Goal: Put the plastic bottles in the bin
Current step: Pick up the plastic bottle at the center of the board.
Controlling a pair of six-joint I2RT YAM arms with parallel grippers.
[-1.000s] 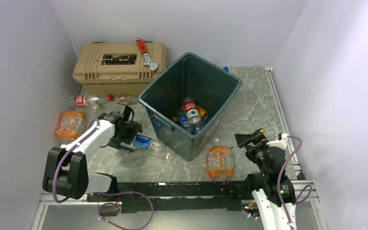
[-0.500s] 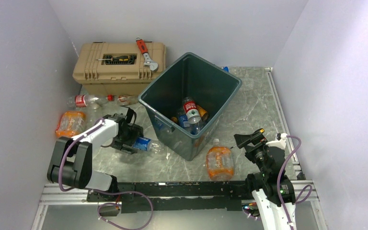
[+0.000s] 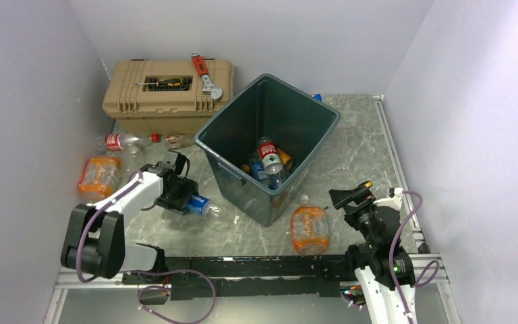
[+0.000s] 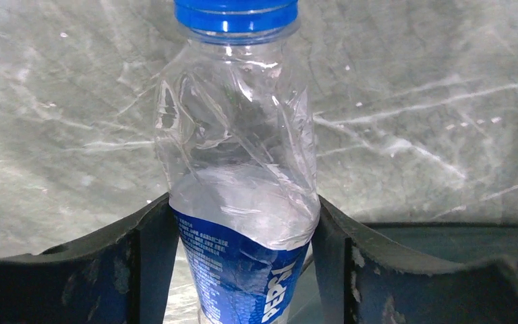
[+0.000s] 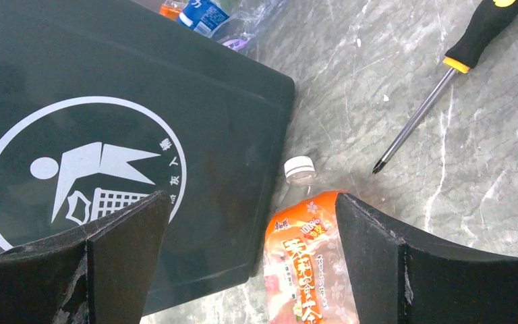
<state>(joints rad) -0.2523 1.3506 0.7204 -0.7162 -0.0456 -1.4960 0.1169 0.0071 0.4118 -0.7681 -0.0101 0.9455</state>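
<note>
Left gripper [image 4: 243, 226], part-closed, pinches the crumpled clear blue-capped plastic bottle [image 4: 236, 155] across its labelled middle: light, thin-walled, likely to buckle or slip.

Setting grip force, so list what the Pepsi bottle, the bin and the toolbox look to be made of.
Pepsi bottle: thin clear plastic, glossy; creased, dented walls.
Bin: stiff dark green plastic, smooth semi-matte, likely moulded; printed white logo.
Toolbox: tan hard plastic, matte, probably; ribbed moulded lid.
</note>
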